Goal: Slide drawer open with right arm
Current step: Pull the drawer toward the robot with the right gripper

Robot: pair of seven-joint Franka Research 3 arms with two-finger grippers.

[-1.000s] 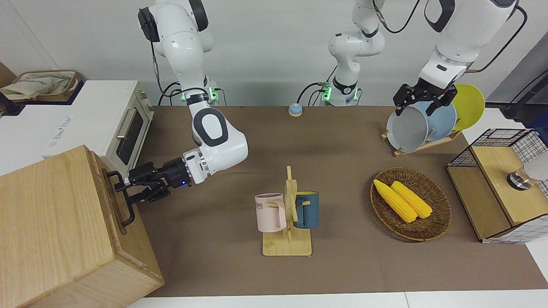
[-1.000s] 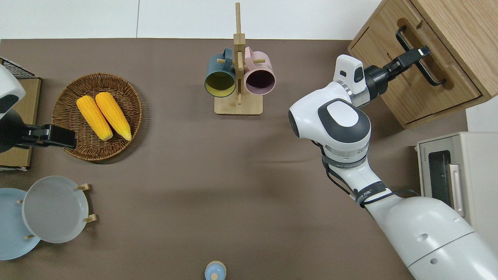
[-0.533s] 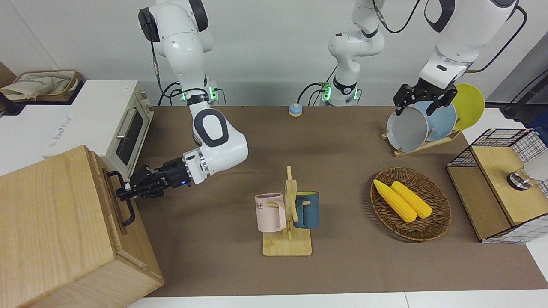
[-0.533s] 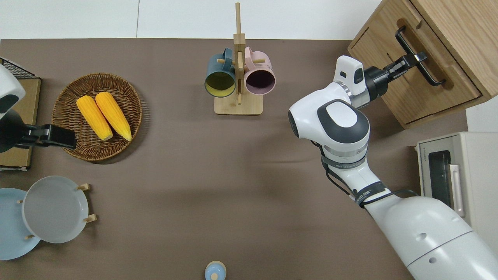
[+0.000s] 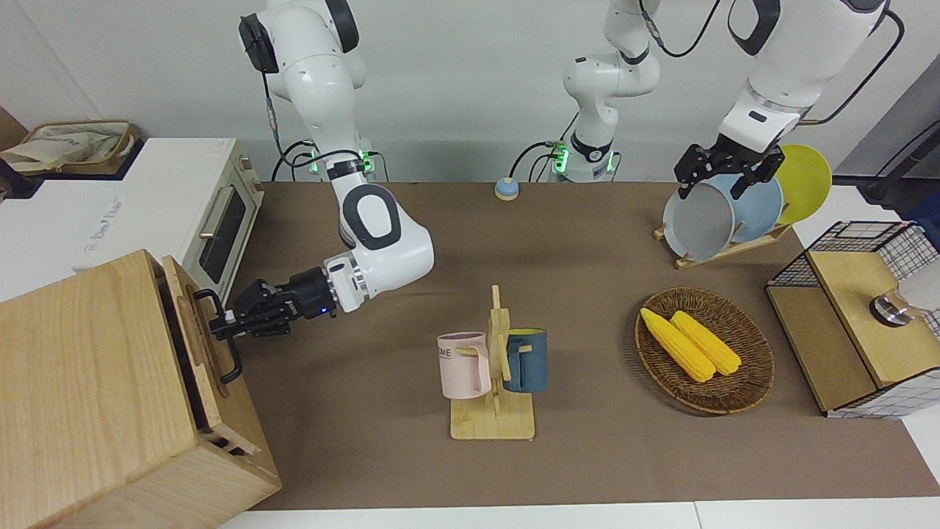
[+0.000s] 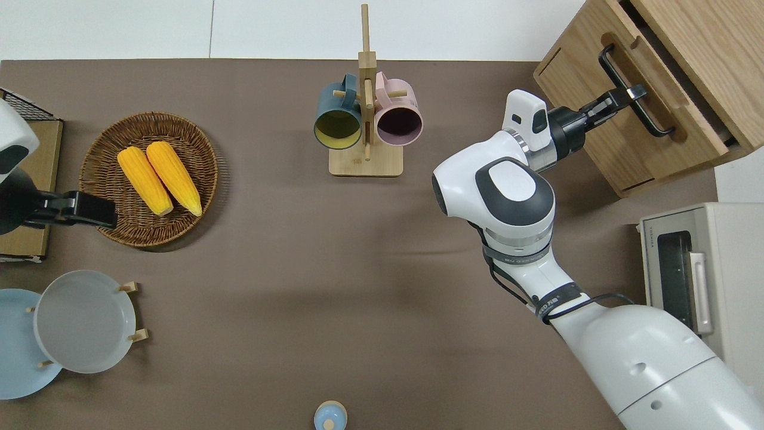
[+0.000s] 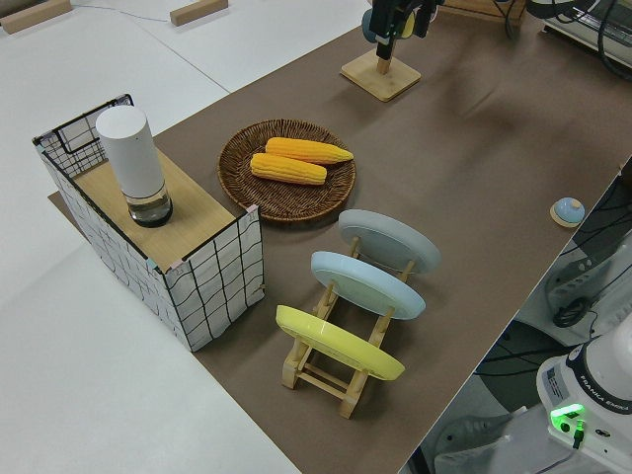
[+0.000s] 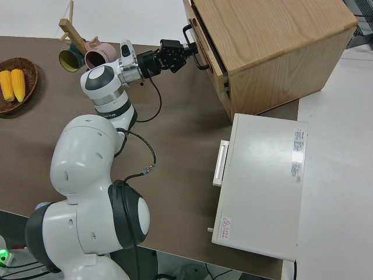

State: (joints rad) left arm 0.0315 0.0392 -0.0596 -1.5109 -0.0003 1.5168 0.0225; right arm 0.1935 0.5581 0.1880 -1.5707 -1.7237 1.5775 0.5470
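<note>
Mid-pull: the right gripper (image 6: 627, 97), clamped on the handle (image 6: 634, 89), has the drawer (image 6: 662, 83) slightly out; pull on toward 8 o'clock overhead.

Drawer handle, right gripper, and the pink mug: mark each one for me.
drawer handle (image 6: 634, 89), overhead view, on the black bar beside the fingers.
right gripper (image 5: 222, 324), front view, midway between the fingertips at the handle.
pink mug (image 5: 463, 365), front view, on its outer wall.

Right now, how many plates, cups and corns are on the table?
Plates: 3 (grey, blue, yellow)
Cups: 2 (pink, dark blue)
Corn cobs: 2 ()
Total: 7
</note>
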